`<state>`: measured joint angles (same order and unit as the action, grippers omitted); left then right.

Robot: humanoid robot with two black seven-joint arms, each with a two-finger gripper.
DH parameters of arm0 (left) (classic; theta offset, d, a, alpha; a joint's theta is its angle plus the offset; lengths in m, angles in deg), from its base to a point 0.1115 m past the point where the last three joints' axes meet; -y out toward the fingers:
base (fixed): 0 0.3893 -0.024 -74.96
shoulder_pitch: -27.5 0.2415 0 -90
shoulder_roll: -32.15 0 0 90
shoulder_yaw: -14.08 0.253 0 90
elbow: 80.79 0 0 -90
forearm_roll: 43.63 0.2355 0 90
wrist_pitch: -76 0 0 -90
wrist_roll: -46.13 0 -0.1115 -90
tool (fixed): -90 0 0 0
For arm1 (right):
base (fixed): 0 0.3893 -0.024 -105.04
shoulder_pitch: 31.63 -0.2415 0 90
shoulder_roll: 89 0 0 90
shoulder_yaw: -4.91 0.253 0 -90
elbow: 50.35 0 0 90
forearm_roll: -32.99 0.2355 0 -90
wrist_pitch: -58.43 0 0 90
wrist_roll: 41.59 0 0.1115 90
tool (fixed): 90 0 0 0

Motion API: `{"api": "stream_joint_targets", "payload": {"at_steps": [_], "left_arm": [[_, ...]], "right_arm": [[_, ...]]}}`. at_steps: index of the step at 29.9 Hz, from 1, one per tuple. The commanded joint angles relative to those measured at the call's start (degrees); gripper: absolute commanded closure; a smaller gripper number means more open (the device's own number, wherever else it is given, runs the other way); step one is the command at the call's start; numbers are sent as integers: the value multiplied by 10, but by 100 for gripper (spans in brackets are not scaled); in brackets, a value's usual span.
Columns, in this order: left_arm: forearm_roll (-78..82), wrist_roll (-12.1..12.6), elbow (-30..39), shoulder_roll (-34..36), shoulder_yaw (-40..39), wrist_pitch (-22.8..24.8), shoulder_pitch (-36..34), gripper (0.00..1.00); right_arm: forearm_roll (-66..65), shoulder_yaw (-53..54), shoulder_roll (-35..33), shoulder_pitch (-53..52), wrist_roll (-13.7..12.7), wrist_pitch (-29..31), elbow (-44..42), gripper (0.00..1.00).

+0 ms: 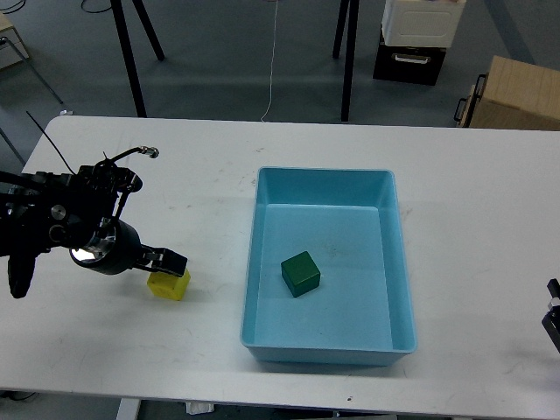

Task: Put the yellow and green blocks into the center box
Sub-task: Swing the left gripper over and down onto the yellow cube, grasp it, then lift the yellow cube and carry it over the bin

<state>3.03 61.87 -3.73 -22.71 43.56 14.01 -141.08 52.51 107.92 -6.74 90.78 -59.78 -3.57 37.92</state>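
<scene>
My left gripper (171,262), lower left of frame, sits at the yellow block (168,284); I cannot tell whether its fingers grip it. The green block (300,273) lies inside the light-blue tray (324,179) at centre. Only an edge of my right arm shows at lower right.

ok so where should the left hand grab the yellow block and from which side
Grip the yellow block across two opposite flat side faces, coming down from above. It is a small cube resting flat on the white table, left of the blue tray, with open space around it. The left hand is already at its upper edge, so a short descent should probably do.
</scene>
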Motion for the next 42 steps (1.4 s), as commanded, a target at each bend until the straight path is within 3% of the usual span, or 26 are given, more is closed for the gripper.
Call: {"api": "stream_joint_targets", "payload": {"at_steps": [1,15,18,22,27,28,34,42], "left_arm": [[0,1,-2,-3,-5,0,5,0],[60,-2,-31,-15,-44,0,67,2],[62,-3,-32,-15,-48,0,68,15],[63,-4,-44,-22,-52,0,68,43],[93,-4,-50,-24,-53,0,67,92],[105,-1,-49,-23,-56,0,67,97],[113,7,-45,-24,-107,0,56,100],[8,10,-20,-94,-123,0,-123,100]], "right_arm": [[0,0,0,0,0,0,0,0],[0,0,-1,0,0,0,1,0],[-1,0,0,0,0,0,1,0],[-1,-4,0,0,0,0,1,0],[-2,-7,0,0,0,0,1,0],[-2,-7,0,0,0,0,1,0],[-2,-8,0,0,0,0,1,0],[-3,-15,-1,0,1,0,2,0]]}}
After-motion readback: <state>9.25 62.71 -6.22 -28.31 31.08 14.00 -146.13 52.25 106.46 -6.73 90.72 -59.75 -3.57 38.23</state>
